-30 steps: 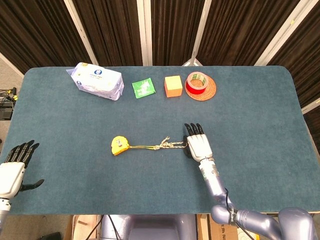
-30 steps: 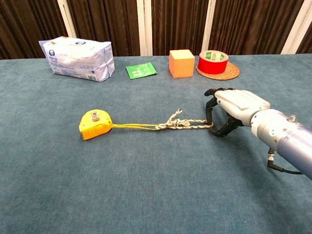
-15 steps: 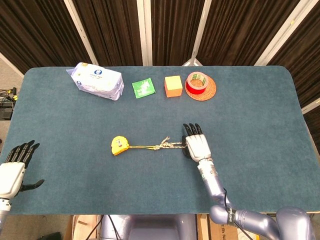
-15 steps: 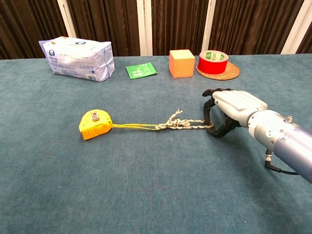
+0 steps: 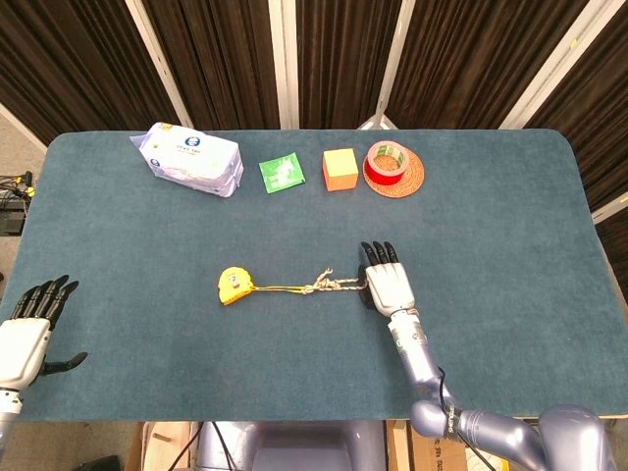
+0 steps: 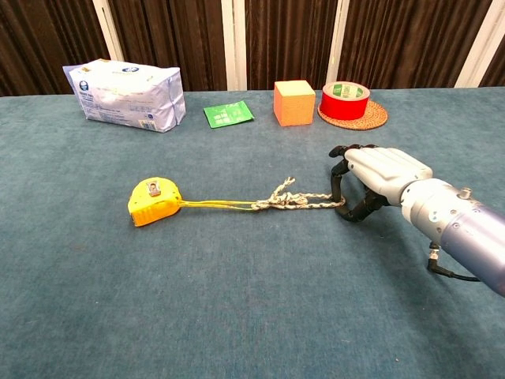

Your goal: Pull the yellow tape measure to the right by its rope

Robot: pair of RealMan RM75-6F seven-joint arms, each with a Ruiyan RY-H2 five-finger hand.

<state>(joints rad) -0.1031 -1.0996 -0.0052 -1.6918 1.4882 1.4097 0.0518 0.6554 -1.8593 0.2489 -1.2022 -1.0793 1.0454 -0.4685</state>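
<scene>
Staying put since before, the right hand is curling its fingers around the rope end; tape measure unmoved.

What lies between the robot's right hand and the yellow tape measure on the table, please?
Only the rope spans that stretch, running from the yellow tape measure to the right hand, with a knotted tangle midway; the chest view shows it best.

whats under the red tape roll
The red tape roll sits on a round woven mat; only the mat's rim shows, its middle is covered.
</scene>
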